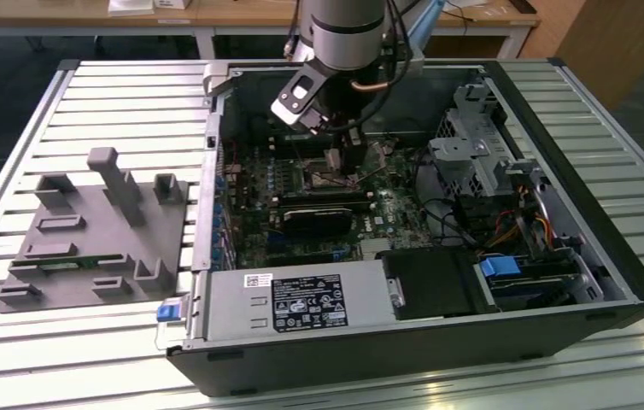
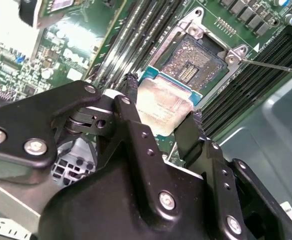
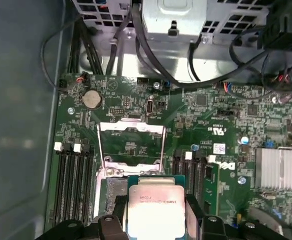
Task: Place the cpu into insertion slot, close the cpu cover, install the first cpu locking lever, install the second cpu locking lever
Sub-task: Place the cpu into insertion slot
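computer case (image 1: 413,363), claw (image 2: 163,100) gripping cpu (image 2: 158,114), memory slots (image 3: 74,185) flanking insertion slot (image 2: 193,62)

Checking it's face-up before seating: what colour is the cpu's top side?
The cpu top is dull silver, green-edged; best in the first wrist view.

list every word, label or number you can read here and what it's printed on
Nothing can be quoted with confidence.
Black label on the silver box: print and symbols too small to read.
White sticker on the same box: unreadable.
Top of the cpu: faint marking, unreadable.
White lettering on the motherboard: too small to read.
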You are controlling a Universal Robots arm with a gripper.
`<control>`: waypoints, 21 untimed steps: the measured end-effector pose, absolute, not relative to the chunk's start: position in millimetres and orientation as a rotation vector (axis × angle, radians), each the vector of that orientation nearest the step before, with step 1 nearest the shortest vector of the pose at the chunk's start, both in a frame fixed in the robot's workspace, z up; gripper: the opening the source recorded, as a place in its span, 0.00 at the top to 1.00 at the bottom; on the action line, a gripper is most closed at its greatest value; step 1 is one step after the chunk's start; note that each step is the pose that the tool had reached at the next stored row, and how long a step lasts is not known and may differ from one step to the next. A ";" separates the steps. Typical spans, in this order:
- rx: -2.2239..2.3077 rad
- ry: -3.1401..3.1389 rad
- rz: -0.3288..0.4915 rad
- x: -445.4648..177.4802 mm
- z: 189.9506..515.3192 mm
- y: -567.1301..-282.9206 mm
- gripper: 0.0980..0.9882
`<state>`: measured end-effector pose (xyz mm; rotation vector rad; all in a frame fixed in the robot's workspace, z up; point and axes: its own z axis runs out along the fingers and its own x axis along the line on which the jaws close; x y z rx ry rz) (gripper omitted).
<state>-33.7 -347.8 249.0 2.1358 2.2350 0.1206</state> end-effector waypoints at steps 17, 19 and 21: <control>2.157 2.213 0.120 -43.1 222.8 -331.1 0.50; 2.157 2.213 0.120 -44.4 219.6 -330.3 0.50; 2.157 2.213 0.120 -45.7 216.9 -329.6 0.50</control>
